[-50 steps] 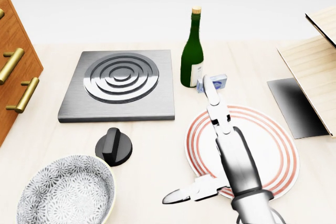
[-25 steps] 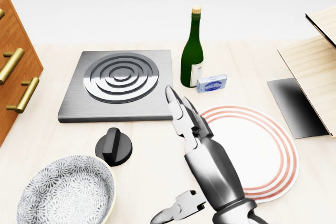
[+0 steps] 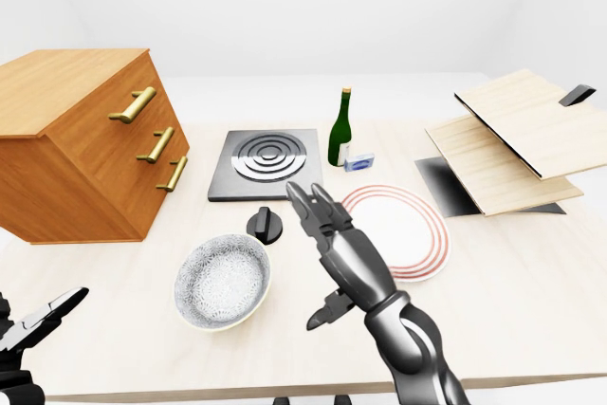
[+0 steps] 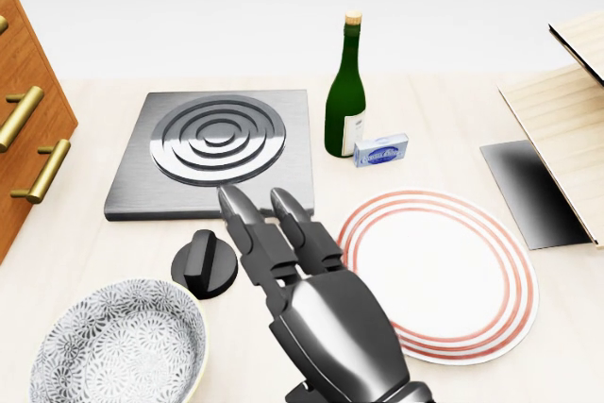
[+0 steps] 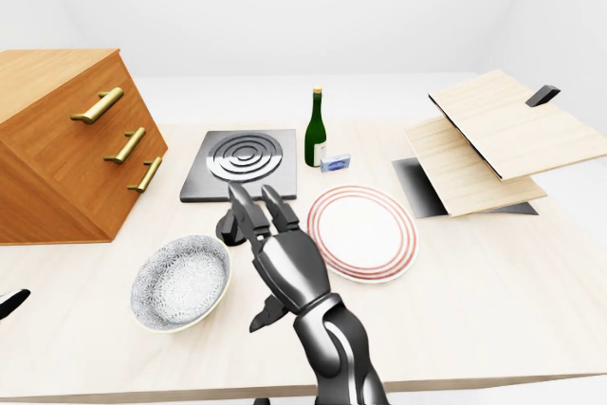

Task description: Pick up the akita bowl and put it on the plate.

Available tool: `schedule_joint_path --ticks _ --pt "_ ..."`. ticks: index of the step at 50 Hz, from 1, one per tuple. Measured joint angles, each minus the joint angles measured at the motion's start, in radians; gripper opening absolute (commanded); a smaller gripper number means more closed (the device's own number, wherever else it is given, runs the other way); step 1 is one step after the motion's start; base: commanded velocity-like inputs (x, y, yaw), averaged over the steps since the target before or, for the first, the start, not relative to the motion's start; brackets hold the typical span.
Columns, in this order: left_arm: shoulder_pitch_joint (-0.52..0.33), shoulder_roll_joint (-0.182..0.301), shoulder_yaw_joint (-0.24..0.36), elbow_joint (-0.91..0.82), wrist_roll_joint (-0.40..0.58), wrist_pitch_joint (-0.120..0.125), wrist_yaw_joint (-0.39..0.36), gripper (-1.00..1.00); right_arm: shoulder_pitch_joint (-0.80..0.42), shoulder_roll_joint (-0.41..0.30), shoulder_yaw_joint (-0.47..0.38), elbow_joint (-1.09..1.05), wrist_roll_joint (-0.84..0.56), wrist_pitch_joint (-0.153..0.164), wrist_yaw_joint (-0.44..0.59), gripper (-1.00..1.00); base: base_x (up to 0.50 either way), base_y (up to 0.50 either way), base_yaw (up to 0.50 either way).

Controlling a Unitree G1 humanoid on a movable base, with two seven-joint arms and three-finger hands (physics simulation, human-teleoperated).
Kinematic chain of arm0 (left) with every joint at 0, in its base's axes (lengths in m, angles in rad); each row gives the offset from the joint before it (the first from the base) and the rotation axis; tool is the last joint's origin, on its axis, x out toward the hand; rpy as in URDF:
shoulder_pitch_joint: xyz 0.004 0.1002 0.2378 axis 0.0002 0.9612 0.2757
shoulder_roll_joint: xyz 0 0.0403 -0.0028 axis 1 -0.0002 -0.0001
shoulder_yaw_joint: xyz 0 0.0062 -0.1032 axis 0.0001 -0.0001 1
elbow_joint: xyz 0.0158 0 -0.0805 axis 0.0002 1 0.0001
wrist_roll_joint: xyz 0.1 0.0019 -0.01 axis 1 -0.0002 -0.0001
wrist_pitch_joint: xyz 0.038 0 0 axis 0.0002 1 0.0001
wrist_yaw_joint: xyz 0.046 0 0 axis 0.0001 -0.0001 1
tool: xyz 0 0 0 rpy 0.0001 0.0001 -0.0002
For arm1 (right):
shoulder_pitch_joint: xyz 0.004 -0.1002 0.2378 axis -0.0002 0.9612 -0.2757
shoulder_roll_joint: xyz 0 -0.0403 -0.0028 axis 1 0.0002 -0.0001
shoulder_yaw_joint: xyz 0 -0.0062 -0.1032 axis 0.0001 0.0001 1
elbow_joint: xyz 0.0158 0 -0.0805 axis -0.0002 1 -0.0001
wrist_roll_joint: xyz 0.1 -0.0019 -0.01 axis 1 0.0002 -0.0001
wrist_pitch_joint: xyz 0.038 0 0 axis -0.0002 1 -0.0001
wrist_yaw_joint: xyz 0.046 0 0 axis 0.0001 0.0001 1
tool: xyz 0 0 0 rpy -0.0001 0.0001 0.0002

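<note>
On the near left of the table point(image 3: 531, 272), the akita bowl point(image 4: 118, 346) sits upright, well apart from the plate point(image 4: 453, 276) to its right. Between them hovers the right hand point(image 4: 326, 323), fingers point(image 4: 241, 219) spread apart, gripping nothing. The left hand point(image 3: 38, 324) shows low at the left-eye view's left edge, fingers also apart, touching nothing

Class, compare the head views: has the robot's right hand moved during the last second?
Yes. The right hand has swung left, off the plate and toward the black knob.
</note>
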Motion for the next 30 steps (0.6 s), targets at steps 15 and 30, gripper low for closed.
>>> schedule_joint_path --ticks 15,30 --pt "0.004 -0.003 0.005 -0.016 -0.002 0.010 0.001 1.00 0.024 0.005 0.084 -0.048 -0.192 0.000 0.092 1.00 0.00 0.00 0.00" --pt "0.003 -0.004 0.007 -0.016 -0.001 0.011 0.001 1.00 0.047 0.011 0.152 -0.085 -0.375 0.000 0.170 0.99 0.00 0.00 0.00"
